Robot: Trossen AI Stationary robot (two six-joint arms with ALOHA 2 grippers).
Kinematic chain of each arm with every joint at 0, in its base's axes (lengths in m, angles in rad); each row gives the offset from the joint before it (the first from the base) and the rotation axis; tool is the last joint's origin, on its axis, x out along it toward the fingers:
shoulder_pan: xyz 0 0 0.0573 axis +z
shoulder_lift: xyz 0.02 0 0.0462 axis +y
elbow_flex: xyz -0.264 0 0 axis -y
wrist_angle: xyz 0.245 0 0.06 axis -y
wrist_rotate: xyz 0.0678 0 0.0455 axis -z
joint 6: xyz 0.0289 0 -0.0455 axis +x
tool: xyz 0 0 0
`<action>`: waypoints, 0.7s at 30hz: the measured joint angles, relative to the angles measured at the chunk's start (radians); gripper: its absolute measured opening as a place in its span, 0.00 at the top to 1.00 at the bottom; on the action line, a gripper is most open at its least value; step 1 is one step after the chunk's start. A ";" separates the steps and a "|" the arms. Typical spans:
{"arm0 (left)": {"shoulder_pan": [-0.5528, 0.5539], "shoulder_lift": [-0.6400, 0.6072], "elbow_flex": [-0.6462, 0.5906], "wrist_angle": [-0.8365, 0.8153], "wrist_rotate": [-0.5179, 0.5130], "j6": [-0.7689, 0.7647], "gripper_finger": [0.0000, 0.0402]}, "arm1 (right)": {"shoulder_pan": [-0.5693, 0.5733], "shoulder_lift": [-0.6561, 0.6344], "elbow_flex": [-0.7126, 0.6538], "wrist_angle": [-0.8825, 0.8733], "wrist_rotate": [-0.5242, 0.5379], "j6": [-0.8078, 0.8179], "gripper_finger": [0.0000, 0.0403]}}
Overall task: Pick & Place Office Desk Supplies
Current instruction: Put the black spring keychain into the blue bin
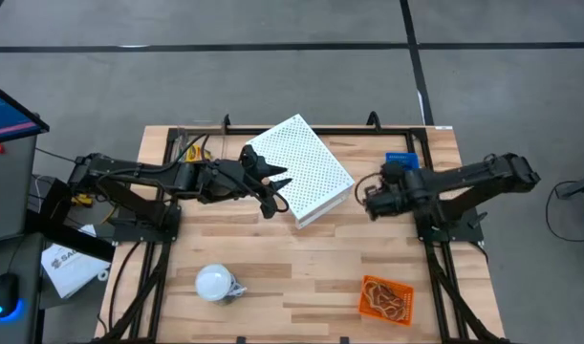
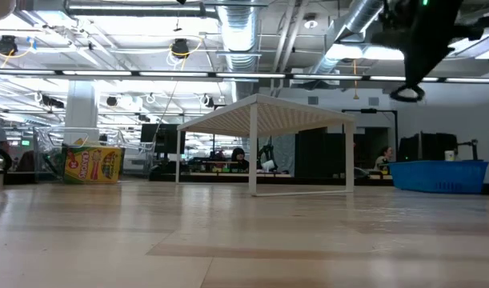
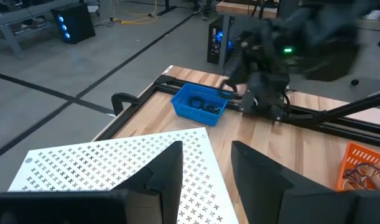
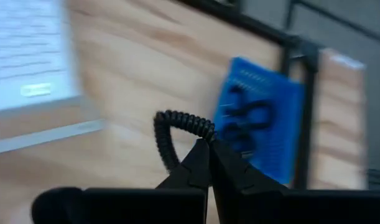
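The right gripper [image 4: 208, 149] is pinching shut on a small black coiled ring [image 4: 177, 127], hanging just beside the blue plastic basket [image 4: 264, 118], nearer it than the half-open, empty left gripper [image 1: 272, 191].

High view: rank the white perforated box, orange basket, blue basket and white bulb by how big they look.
1. White perforated box, clearly largest.
2. Orange basket.
3. White bulb-like object, close in size to the orange basket.
Blue basket: partly hidden by the right arm, so I can't rank it.
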 joint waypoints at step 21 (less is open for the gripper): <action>-0.017 0.000 0.000 0.006 0.000 -0.006 0.68 | -0.585 -0.288 -0.428 0.336 -0.017 -0.468 1.00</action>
